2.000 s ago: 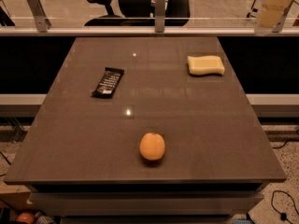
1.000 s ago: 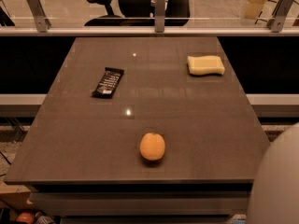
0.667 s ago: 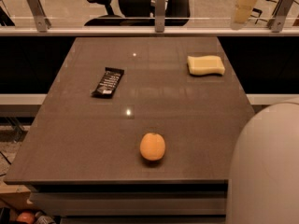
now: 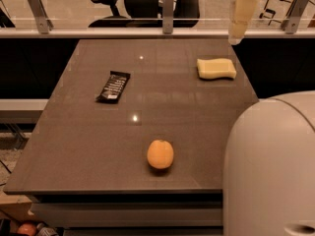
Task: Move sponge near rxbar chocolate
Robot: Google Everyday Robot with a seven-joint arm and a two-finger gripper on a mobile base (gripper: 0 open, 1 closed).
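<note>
Near right: big pale arm housing (image 4: 270,171) fills the corner and covers that part of the desk (image 4: 88,146). Orange fruit (image 4: 160,154) sits near-centre. Further back, rxbar chocolate (image 4: 113,86) lies flat on the left. Sponge (image 4: 216,68) lies flat at far right, well apart from the bar. Hand (image 4: 240,14) hangs above the far right edge, just beyond the sponge; spread or pressed together, cannot tell.

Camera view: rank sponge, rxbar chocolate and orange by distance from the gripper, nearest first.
The gripper hangs at the far right corner of the table.
1. sponge, far right, just in front of it.
2-3. rxbar chocolate, mid left, and orange, front centre: too close to call.
</note>
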